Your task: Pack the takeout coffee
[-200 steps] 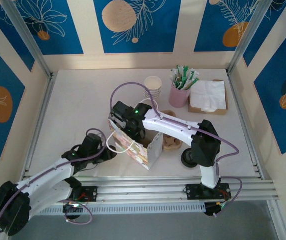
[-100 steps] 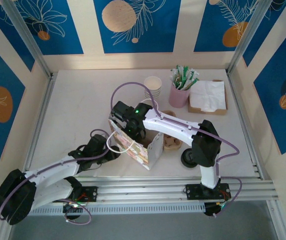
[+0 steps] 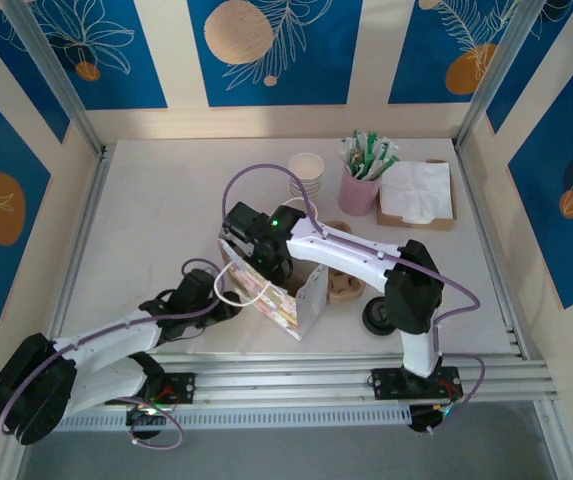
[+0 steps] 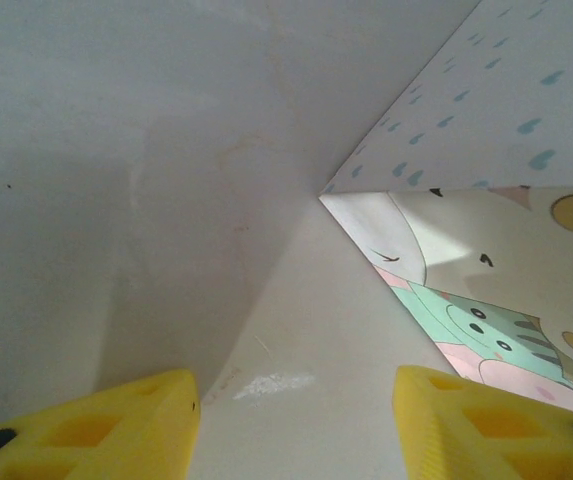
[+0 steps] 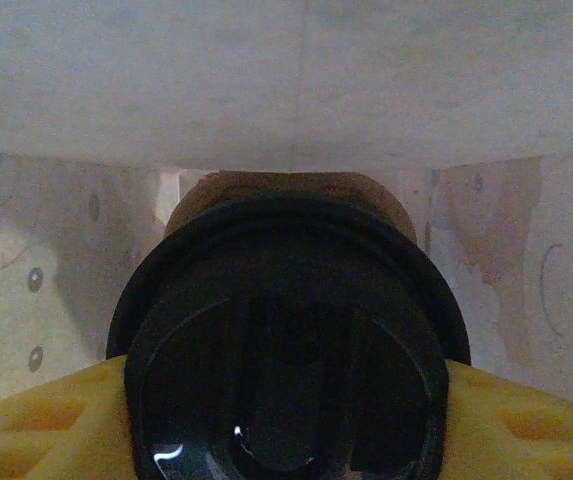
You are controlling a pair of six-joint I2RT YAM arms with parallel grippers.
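A: Right arm first. State of its tool [image 5: 286,428]?

B: Closed on the coffee cup [image 5: 286,330]. In the wrist view a yellow finger [image 5: 36,420] presses against each side of the black lid. The cup body shows as a brownish band above the lid's rim.

A: Where is the cup?

B: Inside the paper bag [image 3: 286,298]. The wrist view shows printed walls to its left and right, and from above the tool's head is sunk into the bag's open top. I cannot tell whether the cup rests on the bag's bottom.

A: Bag position?

B: Upright on the worktop [image 3: 146,220], toward the near edge, between the two arms.

A: Left tool [image 4: 296,430]?

B: Partly open, its fingers [image 4: 96,425] apart over bare worktop, gripping no object. It lies low, just beside the bag's left side, and its camera faces a lower corner of the bag with the cartoon print. From above, the white cord handle [image 3: 231,290] loops close to it, though contact is unclear.

A: The rest of the worktop?

B: On the far side there is a stack of pale cups [image 3: 306,172], a pink tub of sticks [image 3: 359,190] and napkins in a box [image 3: 416,195]. Black lids [image 3: 374,318] sit by the right arm's elbow. A brown cardboard piece [image 3: 342,288] lies just right of the bag.
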